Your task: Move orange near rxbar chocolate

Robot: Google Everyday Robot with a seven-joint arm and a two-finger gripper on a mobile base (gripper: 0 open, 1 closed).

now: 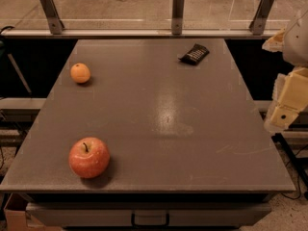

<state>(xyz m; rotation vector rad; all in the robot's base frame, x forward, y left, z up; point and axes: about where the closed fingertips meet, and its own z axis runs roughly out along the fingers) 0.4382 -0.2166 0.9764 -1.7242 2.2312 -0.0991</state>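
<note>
The small round matte orange lies well left of the cream gripper, which is fully open

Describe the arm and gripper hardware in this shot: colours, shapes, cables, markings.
The arm shows at the right edge, beside the table: a rounded pale grey-white housing on top, with blocky cream-yellow segments below that have flat faces and squared corners. The gripper is the lowest cream block, carrying one small dark round spot. No cables, sleeves or readable markings show on it.
</note>
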